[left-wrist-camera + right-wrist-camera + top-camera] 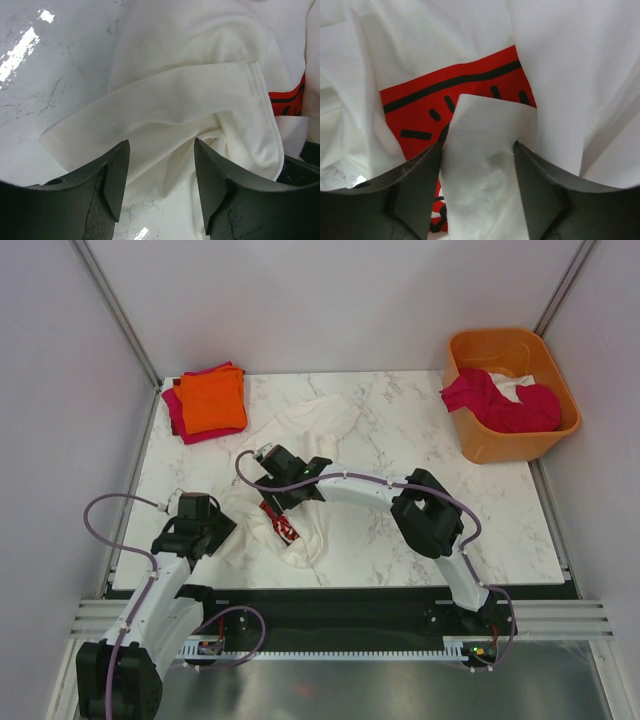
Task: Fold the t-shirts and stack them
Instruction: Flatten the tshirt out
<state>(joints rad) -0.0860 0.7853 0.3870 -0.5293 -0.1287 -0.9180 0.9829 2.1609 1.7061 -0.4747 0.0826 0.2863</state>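
Shirts lie in three places; a white shirt (312, 422) with a red logo panel (279, 526) sprawls crumpled on the left-centre of the marble table (420, 425), one part stretching toward the back and the rest bunched near the front edge. At the back left corner sits a folded stack, an orange shirt (212, 400) on top of a magenta shirt (180, 422); at the back right stands an orange tub (512, 446) holding a second magenta shirt (505, 408) and some white cloth (516, 387), the magenta one spilling over the tub's left rim.

The left gripper (226, 528) is low at the white shirt's near left edge; in the left wrist view its fingers (116, 175) stand spread, with a folded hem of the shirt lying between and below them, marble showing at the left; nothing is pinched there as far as can be seen.

The right gripper (275, 498) reaches across from the right, over the middle of the same shirt, just above the logo panel; in its wrist view a flap of white cloth (485, 150) rises between the fingers (415, 185) and fills the gap from one to the other, red print behind it; whether the jaws are pressing on the flap cannot be told.
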